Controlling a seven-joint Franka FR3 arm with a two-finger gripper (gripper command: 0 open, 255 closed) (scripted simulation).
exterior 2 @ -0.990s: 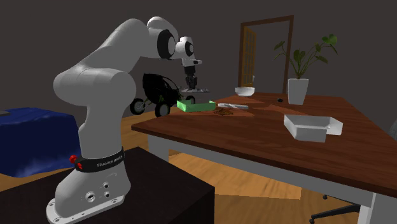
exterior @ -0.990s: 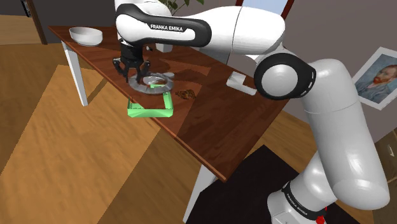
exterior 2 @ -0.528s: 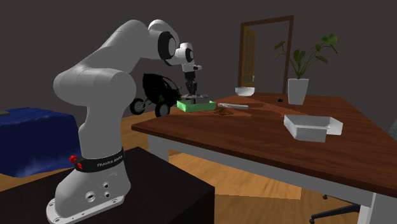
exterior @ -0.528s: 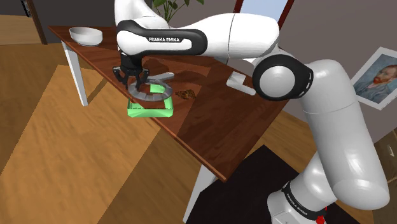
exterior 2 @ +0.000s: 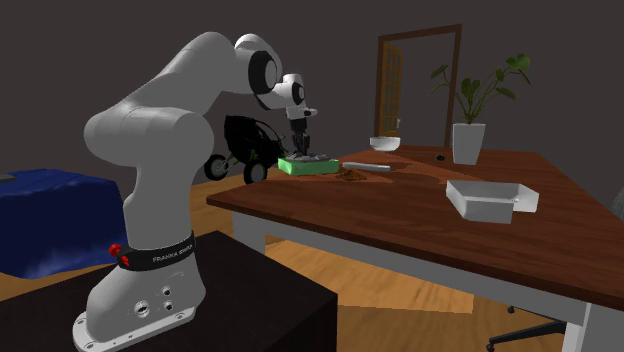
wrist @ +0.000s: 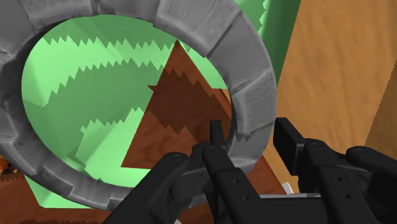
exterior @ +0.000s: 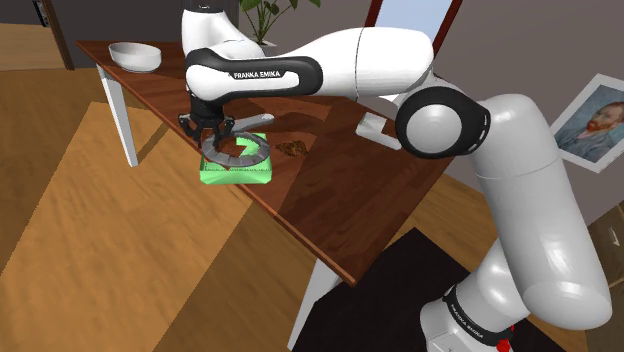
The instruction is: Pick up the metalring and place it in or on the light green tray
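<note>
From the shoulder view's left, you see the hand [exterior: 210, 133] low at the edge of the surface [exterior: 335, 195]. Just right of it the grey metalring [wrist: 254, 95] sits level over the light green tray [exterior: 238, 178]. In the wrist view the hand clasps the ring's rim, 1 finger inside the hole and 1 outside. I judge this is the placing step. Whether the ring already rests on the tray, I cannot tell. Next you should spread the fingers and lift straight up, so the inner finger does not drag it.
</note>
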